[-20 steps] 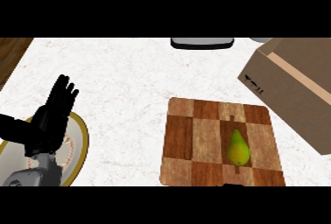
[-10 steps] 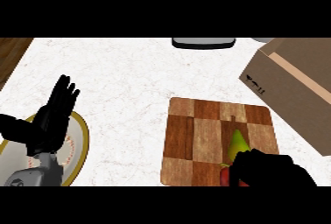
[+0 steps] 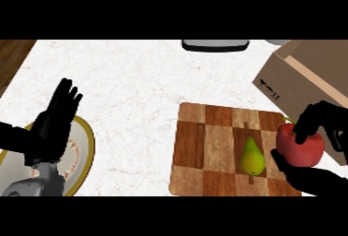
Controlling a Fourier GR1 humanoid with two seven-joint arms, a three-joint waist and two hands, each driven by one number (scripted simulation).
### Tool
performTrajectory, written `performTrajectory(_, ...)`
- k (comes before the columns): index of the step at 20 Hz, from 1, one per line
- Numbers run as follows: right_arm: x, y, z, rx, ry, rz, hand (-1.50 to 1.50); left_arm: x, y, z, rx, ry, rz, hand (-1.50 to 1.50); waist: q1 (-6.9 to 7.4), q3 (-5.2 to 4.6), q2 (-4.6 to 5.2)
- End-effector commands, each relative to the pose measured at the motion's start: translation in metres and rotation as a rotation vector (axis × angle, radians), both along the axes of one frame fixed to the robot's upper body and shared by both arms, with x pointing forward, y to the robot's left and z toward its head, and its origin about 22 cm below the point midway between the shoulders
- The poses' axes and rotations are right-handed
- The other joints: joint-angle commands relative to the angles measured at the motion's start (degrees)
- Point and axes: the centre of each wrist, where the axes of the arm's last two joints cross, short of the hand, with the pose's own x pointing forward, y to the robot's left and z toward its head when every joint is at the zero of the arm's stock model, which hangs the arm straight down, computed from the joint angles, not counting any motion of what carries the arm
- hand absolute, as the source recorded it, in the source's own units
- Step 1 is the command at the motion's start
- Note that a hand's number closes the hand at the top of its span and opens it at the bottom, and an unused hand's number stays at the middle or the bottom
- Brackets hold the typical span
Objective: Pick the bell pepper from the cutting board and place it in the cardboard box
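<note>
Open room: the widest bare stretch of the desk (image 3: 142, 78) lies between the two hands, running from the left hand's fingertips across to the near edge of the cutting board (image 3: 207, 152).
Edges: the cutting board's right edge passes under the right hand; the cardboard box (image 3: 306, 73) rises just above and beyond that hand's fingers, its side wall close to them, and it runs out of view at the right.
Far edge: a grey object with a black rim (image 3: 214, 44) sits at the desk's far side, well apart from both hands.
Left edge: a brown wooden strip (image 3: 14, 55) borders the desk up and left of the left hand.
Right hand (image 3: 319, 177): comes in from the lower right; its fingers (image 3: 311, 120) curl over the top of the bell pepper while the thumb side sits below it, so the hand pinches the pepper between them.
Bell pepper (image 3: 299, 146): red, held within the right hand's fingers over the right edge of the cutting board, just below the box; whether it touches the board, I cannot tell.
Pear (image 3: 252, 156): yellow-green, lying on the board just left of the right hand's fingers, apart from the pepper.
Left hand (image 3: 51, 126): resting at the left side, fingers straight, slightly spread and pointing up, holding nothing.
Plate (image 3: 85, 147): gold-rimmed, lying beneath and to the right of the left hand.
Surface: the desk is white with faint marbling; the board is a checker of light and dark wood.
</note>
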Motion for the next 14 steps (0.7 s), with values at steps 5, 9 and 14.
performTrajectory(5,0.071,-0.076,0.014,-0.041,-0.052,-0.145,1.50,0.003,0.003,0.009,0.001,-0.010,0.001,0.00,0.46,0.02,0.15)
performTrajectory(9,0.104,-0.107,0.004,-0.082,-0.042,-0.152,1.50,0.005,-0.002,0.012,-0.009,0.006,-0.005,0.00,0.69,0.03,0.17)
performTrajectory(14,0.141,-0.104,-0.038,-0.170,-0.022,-0.153,1.50,0.006,-0.008,0.013,-0.013,-0.011,-0.006,0.00,0.84,0.02,0.22)
